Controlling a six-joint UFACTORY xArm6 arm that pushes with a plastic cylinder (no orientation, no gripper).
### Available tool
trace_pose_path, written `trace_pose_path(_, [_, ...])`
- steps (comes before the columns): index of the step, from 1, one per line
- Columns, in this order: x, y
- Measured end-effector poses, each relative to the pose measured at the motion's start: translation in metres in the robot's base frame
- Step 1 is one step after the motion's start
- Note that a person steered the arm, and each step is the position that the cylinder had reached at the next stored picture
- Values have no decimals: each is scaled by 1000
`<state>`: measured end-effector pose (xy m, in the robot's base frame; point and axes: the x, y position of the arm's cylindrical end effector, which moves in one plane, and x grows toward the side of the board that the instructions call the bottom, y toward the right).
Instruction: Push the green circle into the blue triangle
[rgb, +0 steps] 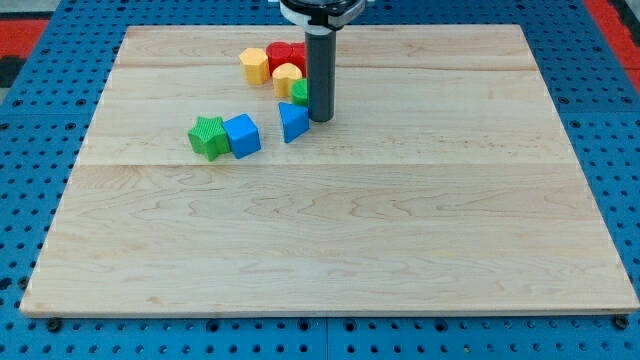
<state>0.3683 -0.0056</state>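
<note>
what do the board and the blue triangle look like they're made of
The board looks like pale wood, matte, with visible grain and plank seams. The blue triangle has a smooth, even colour, so painted wood or plastic; the picture leaves it open.

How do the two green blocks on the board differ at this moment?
The green star shows whole, left of the cluster; the green circle is mostly hidden behind the rod. The green star touches the blue cube; the green circle sits just above the blue triangle, beside my tip. Both are the same green.
</note>
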Motion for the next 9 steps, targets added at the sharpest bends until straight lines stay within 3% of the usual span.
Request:
trace_pose_path(4, [41,-43])
trace_pose_path(6, [0,47])
trace_pose_path(7, [-36,61])
trace_pose_path(9, [-49,21])
